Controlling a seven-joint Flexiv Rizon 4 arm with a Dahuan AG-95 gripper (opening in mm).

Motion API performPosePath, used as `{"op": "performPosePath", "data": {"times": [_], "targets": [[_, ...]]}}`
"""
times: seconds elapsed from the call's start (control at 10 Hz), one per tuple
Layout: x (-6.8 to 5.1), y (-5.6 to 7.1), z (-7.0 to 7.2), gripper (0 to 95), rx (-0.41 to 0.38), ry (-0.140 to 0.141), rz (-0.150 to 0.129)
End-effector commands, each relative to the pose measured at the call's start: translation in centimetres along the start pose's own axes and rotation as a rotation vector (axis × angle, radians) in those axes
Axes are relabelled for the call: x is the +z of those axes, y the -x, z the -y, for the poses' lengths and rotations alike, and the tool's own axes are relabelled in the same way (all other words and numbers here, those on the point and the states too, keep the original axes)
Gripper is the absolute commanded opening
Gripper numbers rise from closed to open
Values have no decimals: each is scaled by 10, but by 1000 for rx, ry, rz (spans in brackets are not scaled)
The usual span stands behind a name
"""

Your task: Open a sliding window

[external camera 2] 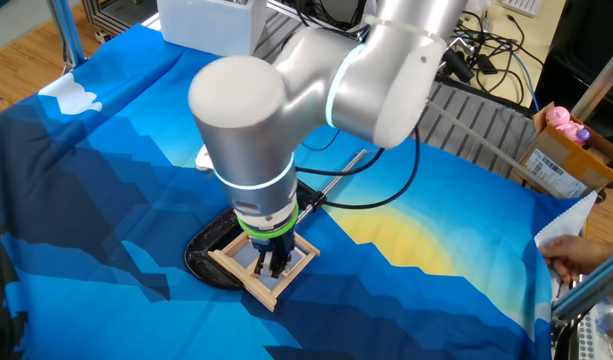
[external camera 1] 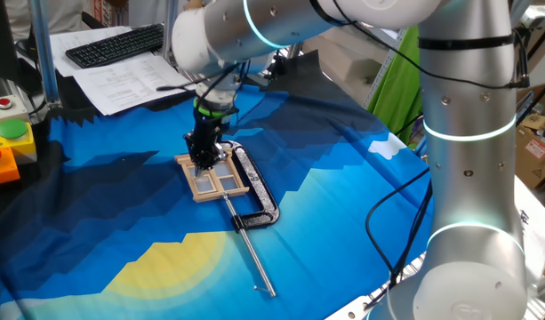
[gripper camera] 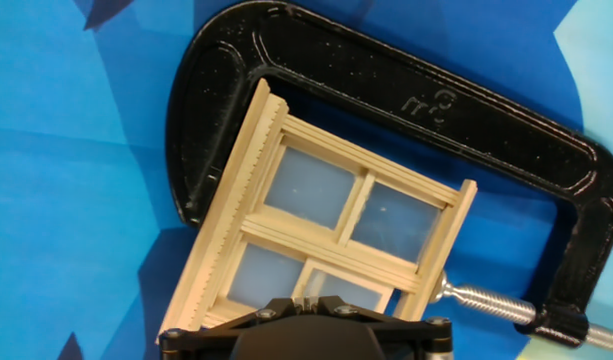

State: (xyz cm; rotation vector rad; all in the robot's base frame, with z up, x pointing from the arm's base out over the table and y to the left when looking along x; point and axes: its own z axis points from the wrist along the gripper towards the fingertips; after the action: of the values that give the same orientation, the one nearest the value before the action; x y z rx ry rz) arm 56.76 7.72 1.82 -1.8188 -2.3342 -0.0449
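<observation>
The sliding window [gripper camera: 336,230] is a small pale wood frame with four panes. It lies flat on the blue cloth, held inside a black metal clamp [gripper camera: 406,90] with a silver rod [gripper camera: 486,300]. It also shows in one fixed view [external camera 1: 220,184] and the other fixed view [external camera 2: 241,278]. My gripper [gripper camera: 306,297] points straight down onto the window's near panes. Its fingers are nearly together, with the thin upright crossbar between them. The arm hides much of the window in the other fixed view, where the gripper [external camera 2: 274,265] stands over its middle. In one fixed view the gripper [external camera 1: 204,163] touches the window's far half.
The clamp's rod [external camera 1: 254,253] runs toward the table's front. A keyboard [external camera 1: 116,43] and papers lie at the back left, next to a button box [external camera 1: 10,142]. A white box [external camera 2: 206,25], cables, a cardboard box [external camera 2: 561,150] and a person's hand [external camera 2: 586,260] border the cloth.
</observation>
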Motion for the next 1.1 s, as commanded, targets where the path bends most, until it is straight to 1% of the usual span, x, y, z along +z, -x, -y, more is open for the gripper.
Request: {"op": "performPosePath", "data": {"times": [0.1, 0.4, 0.5, 0.7, 1.1], "targets": [[2, -1, 0, 0, -5, 1, 11], [4, -2, 2, 0, 1, -2, 17], [4, -2, 3, 0, 0, -3, 14], [8, -4, 7, 0, -2, -8, 24], [8, -3, 6, 0, -1, -9, 29]]}}
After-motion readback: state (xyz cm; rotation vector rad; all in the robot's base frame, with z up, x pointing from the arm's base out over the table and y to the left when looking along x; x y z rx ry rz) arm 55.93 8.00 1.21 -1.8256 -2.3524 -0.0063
